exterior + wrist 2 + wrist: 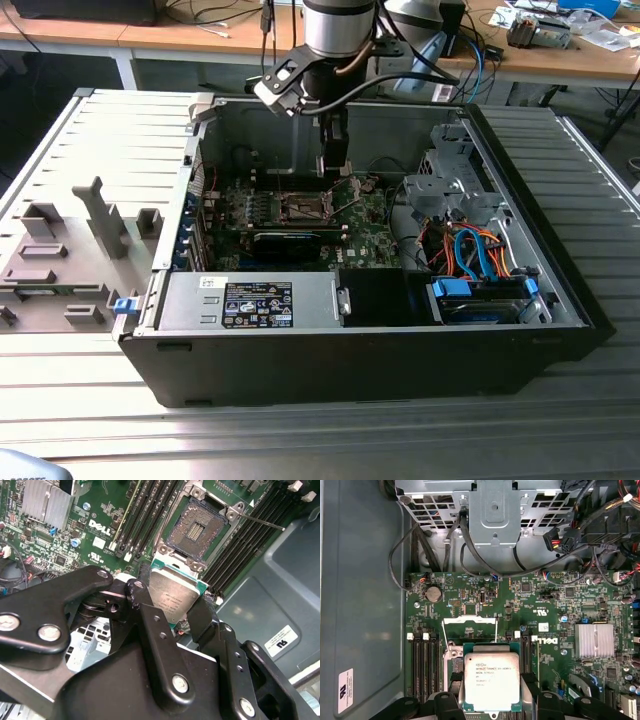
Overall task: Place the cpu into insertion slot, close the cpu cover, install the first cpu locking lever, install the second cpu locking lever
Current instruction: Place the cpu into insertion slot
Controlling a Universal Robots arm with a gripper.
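My gripper hangs inside the open computer case, shut on the cpu, a flat square chip with a silver-grey top and green edge. Black fingers clamp two opposite sides of it. The cpu hovers just above the green motherboard, tilted in the second wrist view. The insertion slot lies bare, its dark pin field inside a silver rim, a little beyond the chip. The insertion slot sits below and to the exterior view's left of the gripper. The cpu cover stands raised. A thin lever wire sticks out free.
Black memory slots flank the socket on both sides. A finned heat sink sits on the board. A drive cage, orange and blue cables and a labelled power supply crowd the case. A grey fixture plate lies outside it.
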